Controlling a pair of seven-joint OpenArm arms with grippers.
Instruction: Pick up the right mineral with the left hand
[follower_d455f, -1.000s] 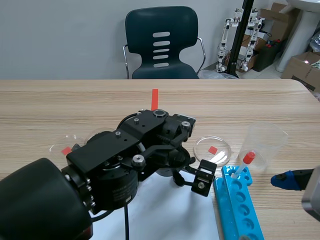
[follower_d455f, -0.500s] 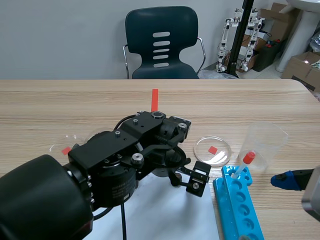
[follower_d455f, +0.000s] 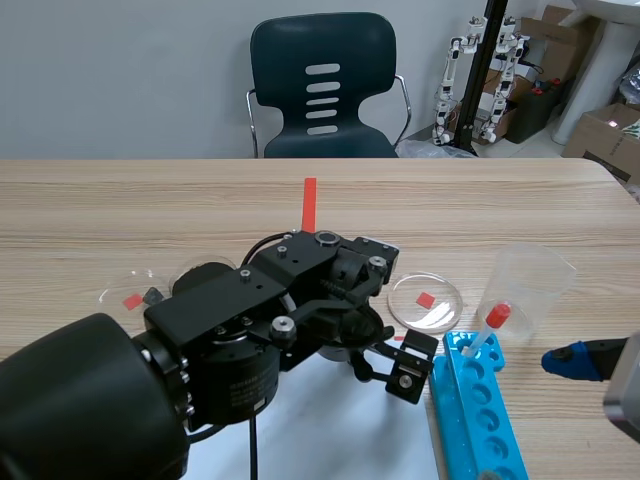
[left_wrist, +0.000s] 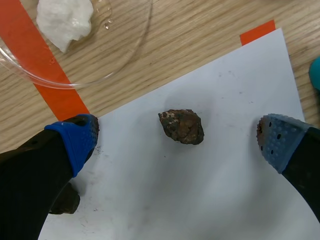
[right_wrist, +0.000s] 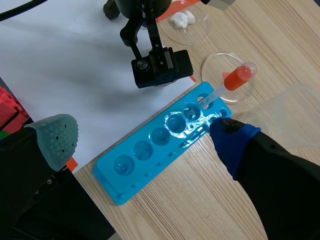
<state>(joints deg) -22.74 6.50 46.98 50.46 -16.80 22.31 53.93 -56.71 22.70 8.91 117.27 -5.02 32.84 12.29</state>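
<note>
On the paper (left_wrist: 210, 200), edging the left gripper (left_wrist: 177, 141) back over the mineral (left_wrist: 181, 126), spread wide astride it, readying the grasp.

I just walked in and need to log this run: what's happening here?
The left gripper hangs open over a sheet of paper, with a brown rock lying untouched between its fingers. A white lump sits in a glass dish beyond. The right gripper is open above a blue tube rack, holding nothing.
</note>
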